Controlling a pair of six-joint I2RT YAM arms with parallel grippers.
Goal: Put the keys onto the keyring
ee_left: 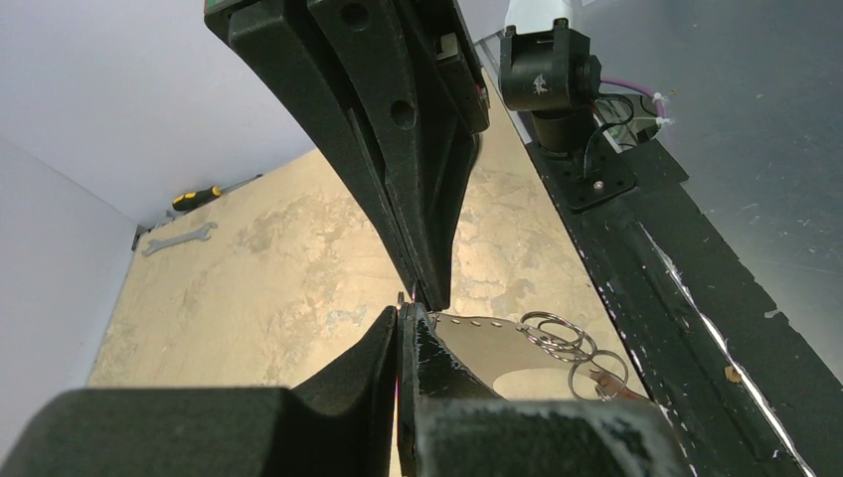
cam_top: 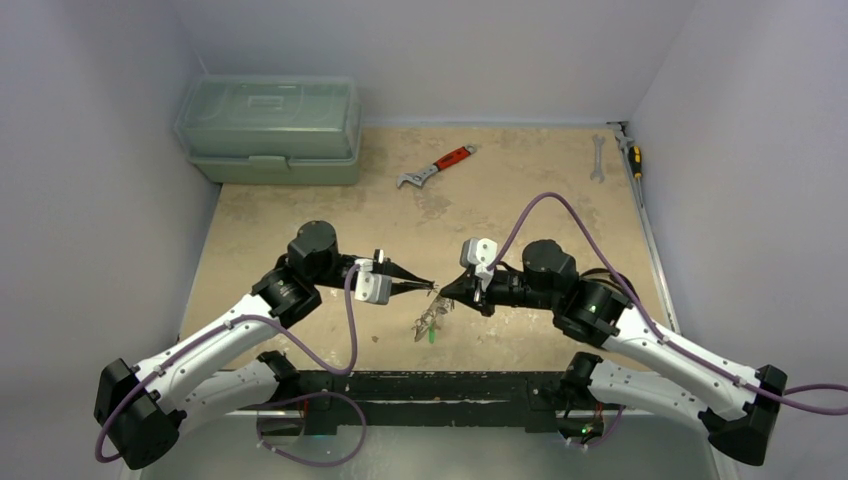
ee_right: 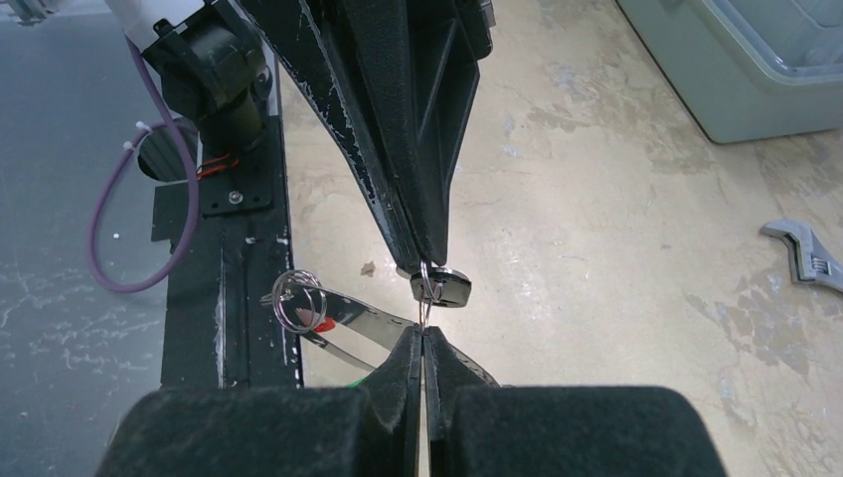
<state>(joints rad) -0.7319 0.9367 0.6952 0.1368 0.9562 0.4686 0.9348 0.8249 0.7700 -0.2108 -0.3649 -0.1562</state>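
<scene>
Both grippers meet tip to tip above the middle of the table. My left gripper (cam_top: 428,287) (ee_left: 401,313) is shut; in the right wrist view it pinches the small ring of a black-tagged key (ee_right: 444,289). My right gripper (cam_top: 447,292) (ee_right: 422,333) is shut on the keyring (ee_right: 363,316), a shiny thin band that passes through its tips and hangs below them (cam_top: 430,320) (ee_left: 497,343). Small split rings, a red tag (ee_right: 318,324) and a green tag (cam_top: 431,337) dangle from the keyring. The keys' blades are plainly visible.
A green toolbox (cam_top: 268,128) stands at the back left. A red-handled wrench (cam_top: 437,167) lies at the back middle. A silver spanner (cam_top: 598,158) and a yellow-handled screwdriver (cam_top: 633,158) lie at the back right. The black base rail (cam_top: 430,385) runs along the near edge.
</scene>
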